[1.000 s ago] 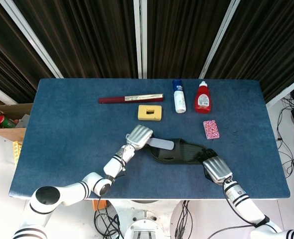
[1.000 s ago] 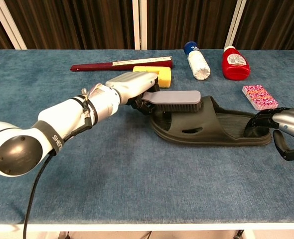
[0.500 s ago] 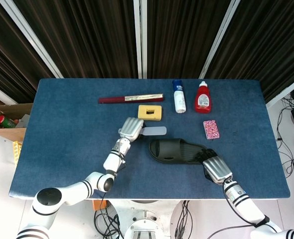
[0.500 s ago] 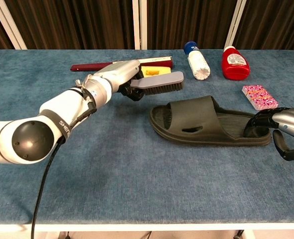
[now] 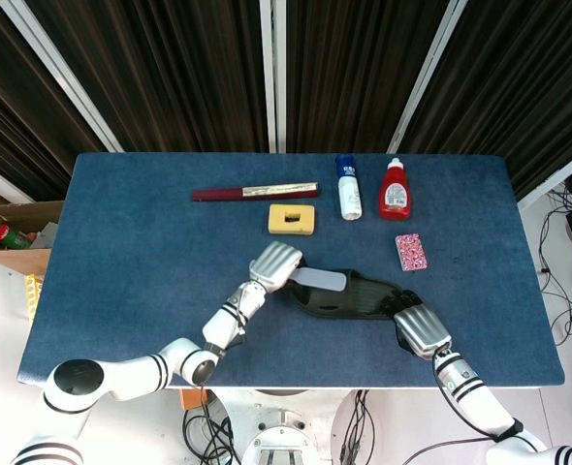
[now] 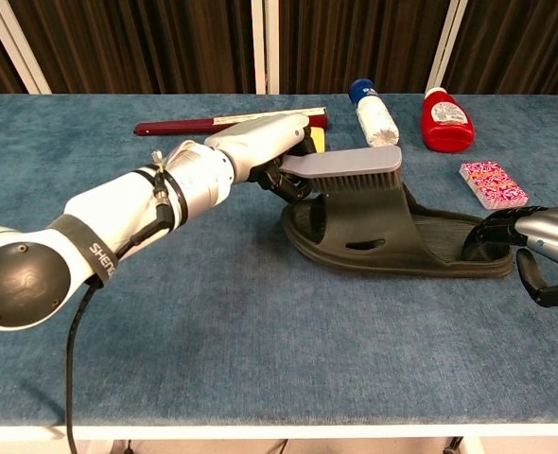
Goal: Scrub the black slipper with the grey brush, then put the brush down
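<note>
Left hand (image 6: 260, 149) grips the grey plastic scrubbing brush (image 6: 350, 168) by its handle — half a second ago it hung clear at 11 o'clock of the black rubber slipper (image 6: 402, 236), now its bristles sit over the slipper's strap. Right hand (image 5: 421, 327) holds the slipper's heel as before — slipper unmoved at table (image 5: 121, 242) centre-right

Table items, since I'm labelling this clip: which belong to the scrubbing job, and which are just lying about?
In use:
grey brush, held by left hand
black slipper, heel at right hand

Lying about:
yellow sponge
white bottle
red bottle
patterned pink card pack
dark red folded fan
</note>
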You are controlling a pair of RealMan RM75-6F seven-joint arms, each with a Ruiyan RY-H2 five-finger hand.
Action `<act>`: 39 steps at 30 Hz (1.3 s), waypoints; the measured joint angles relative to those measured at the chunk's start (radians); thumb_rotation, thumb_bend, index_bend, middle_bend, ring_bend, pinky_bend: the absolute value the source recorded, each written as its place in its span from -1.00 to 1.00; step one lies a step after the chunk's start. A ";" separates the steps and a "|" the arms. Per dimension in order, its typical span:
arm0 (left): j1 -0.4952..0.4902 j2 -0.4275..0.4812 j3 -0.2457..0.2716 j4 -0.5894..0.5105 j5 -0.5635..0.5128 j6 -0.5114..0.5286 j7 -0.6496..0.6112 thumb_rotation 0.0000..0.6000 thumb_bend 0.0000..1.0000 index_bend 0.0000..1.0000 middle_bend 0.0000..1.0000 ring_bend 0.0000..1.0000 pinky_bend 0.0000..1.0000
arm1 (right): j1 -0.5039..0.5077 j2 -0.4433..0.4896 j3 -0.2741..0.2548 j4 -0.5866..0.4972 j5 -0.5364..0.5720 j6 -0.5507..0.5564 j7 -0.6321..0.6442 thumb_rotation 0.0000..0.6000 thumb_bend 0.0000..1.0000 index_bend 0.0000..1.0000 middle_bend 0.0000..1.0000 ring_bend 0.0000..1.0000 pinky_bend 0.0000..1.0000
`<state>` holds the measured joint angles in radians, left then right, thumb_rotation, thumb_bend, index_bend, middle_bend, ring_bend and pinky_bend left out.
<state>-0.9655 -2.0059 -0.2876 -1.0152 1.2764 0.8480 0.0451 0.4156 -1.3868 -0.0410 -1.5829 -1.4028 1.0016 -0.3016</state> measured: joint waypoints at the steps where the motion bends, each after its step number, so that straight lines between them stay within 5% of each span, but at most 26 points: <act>1: -0.003 -0.005 0.004 0.007 0.001 0.001 0.014 1.00 0.42 1.00 1.00 1.00 1.00 | 0.000 0.001 0.000 0.000 0.000 0.001 0.001 1.00 1.00 -0.41 -0.56 -0.84 -0.69; 11: -0.022 -0.055 0.011 0.070 -0.030 -0.013 0.087 1.00 0.42 1.00 1.00 1.00 1.00 | 0.000 0.000 -0.005 0.005 -0.002 0.001 0.011 1.00 1.00 -0.41 -0.56 -0.84 -0.69; 29: -0.042 -0.091 -0.066 0.234 -0.234 -0.116 0.172 1.00 0.42 1.00 1.00 1.00 1.00 | 0.001 0.006 -0.006 -0.005 -0.002 0.005 0.009 1.00 1.00 -0.42 -0.58 -0.84 -0.68; 39: 0.013 0.009 -0.078 0.140 -0.237 -0.037 0.174 1.00 0.42 1.00 1.00 1.00 1.00 | -0.009 0.012 -0.004 -0.011 -0.025 0.043 0.025 1.00 1.00 -0.42 -0.58 -0.85 -0.68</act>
<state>-0.9528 -1.9968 -0.3658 -0.8748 1.0396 0.8109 0.2189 0.4071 -1.3748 -0.0450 -1.5940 -1.4277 1.0442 -0.2770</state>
